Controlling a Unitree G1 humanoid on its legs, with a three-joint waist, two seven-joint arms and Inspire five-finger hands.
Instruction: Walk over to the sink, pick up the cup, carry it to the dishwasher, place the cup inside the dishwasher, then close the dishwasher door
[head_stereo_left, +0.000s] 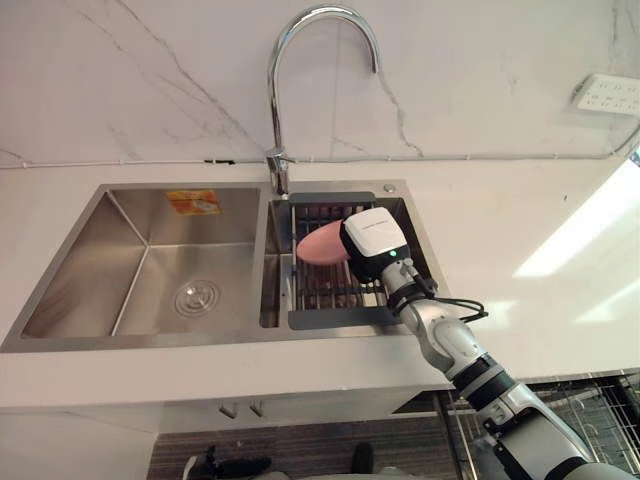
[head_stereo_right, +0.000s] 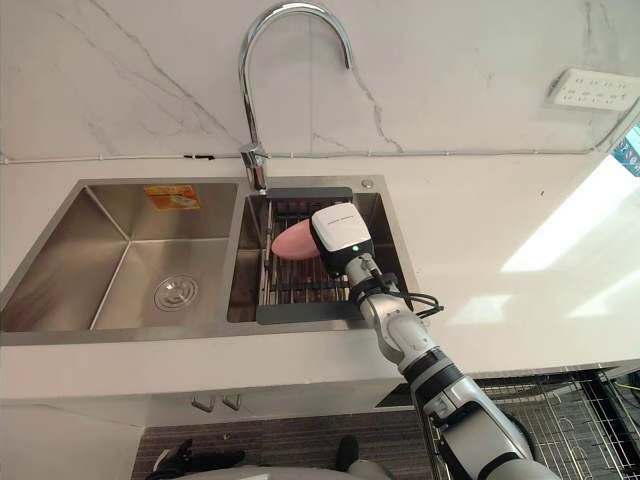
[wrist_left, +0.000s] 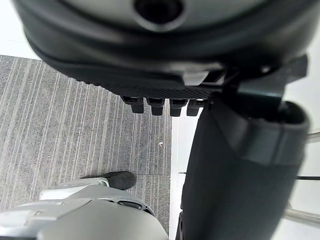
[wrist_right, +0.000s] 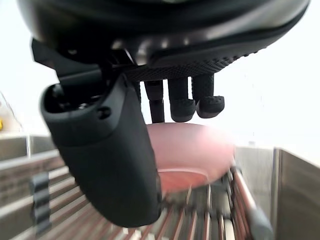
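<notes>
A pink cup (head_stereo_left: 318, 248) lies on its side over the dark drying rack (head_stereo_left: 335, 300) in the sink's right basin. My right hand (head_stereo_left: 375, 240) reaches in from the lower right and sits against the cup's right end. In the right wrist view the cup (wrist_right: 200, 150) lies between the thumb (wrist_right: 110, 160) and the curled fingers (wrist_right: 182, 107), which rest on its top. My left hand (wrist_left: 240, 165) hangs low over a grey striped floor with relaxed fingers, holding nothing.
A tall chrome faucet (head_stereo_left: 285, 90) arches over the divider between the basins. The left basin (head_stereo_left: 120, 270) holds its drain and an orange label on its back wall. White counter runs to the right. A wire dishwasher rack (head_stereo_left: 600, 410) shows at the lower right. A wall socket (head_stereo_left: 608, 92) sits up right.
</notes>
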